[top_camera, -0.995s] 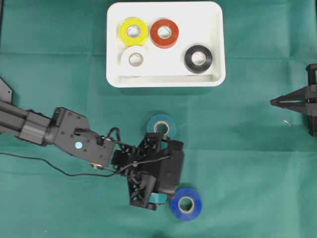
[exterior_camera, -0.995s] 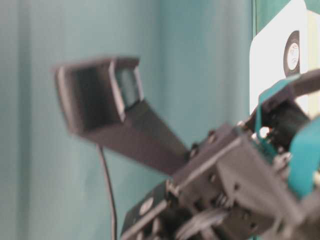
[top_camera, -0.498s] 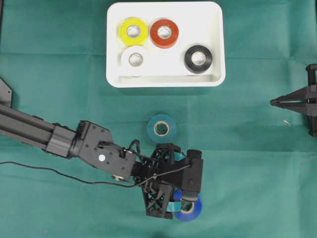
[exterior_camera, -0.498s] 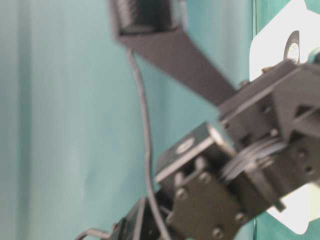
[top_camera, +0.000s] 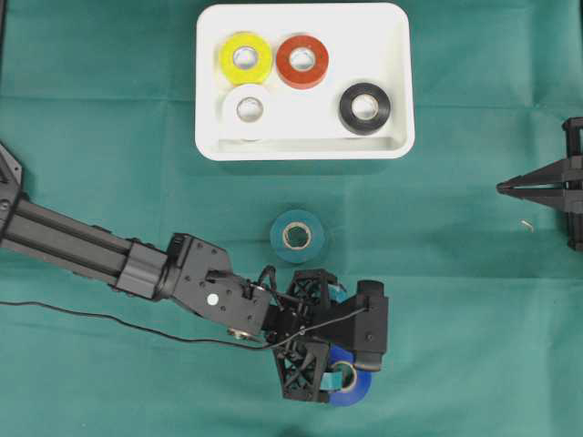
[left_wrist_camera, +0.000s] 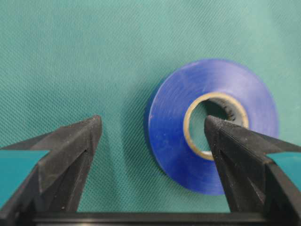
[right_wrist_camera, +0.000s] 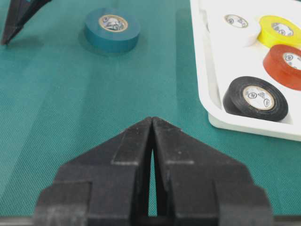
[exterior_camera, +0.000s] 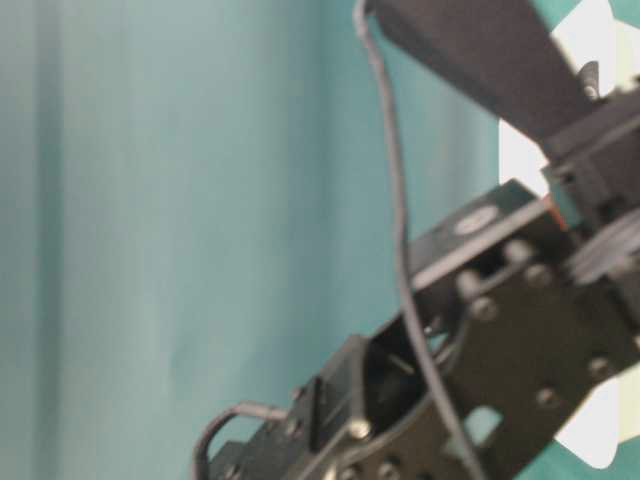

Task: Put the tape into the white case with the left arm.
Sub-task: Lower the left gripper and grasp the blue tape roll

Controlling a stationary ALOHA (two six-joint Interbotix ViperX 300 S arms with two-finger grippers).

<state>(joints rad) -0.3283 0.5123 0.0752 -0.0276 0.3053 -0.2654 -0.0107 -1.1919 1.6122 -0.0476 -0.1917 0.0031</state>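
Observation:
A blue tape roll lies flat on the green cloth, half hidden under my left gripper in the overhead view. The left gripper is open: its right finger hangs over the roll's core hole and its left finger stands over bare cloth beside the roll. Nothing is held. A teal tape roll lies between the gripper and the white case. My right gripper rests shut at the right edge.
The white case holds several rolls: yellow, red, white and black. A thin black cable trails left from the left arm, which fills the table-level view, blurred.
The left arm has swung right and toward the table's front, bringing its open gripper over the blue roll. The right arm and the rolls have not moved.

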